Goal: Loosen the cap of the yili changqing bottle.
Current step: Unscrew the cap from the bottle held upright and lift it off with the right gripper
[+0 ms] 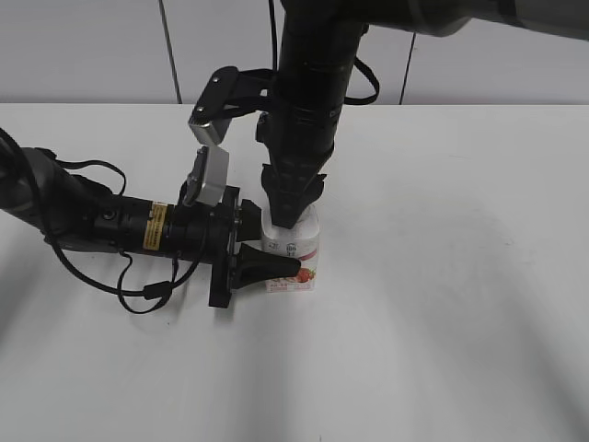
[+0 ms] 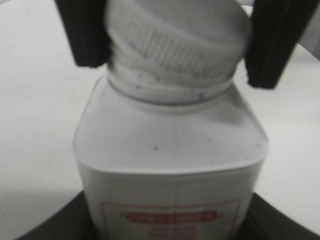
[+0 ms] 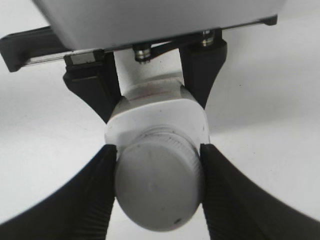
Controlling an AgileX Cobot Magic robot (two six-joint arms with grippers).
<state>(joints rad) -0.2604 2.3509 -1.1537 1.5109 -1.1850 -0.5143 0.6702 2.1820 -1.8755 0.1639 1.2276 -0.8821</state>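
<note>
The yili changqing bottle (image 1: 296,250), white with a red fruit label, stands upright on the white table. My left gripper (image 1: 267,247) comes in from the left and is shut on the bottle's body (image 2: 170,165). My right gripper (image 1: 287,214) comes down from above and is shut on the white ribbed cap (image 3: 159,184). The cap (image 2: 175,42) sits tilted on the neck, higher on one side, between the right gripper's two black fingers. In the exterior view the cap is hidden behind the right gripper.
The white table (image 1: 442,313) spreads wide on all sides of the bottle. The left arm (image 1: 101,221) lies low across the table's left with loose cables. A grey wall stands behind the table's far edge.
</note>
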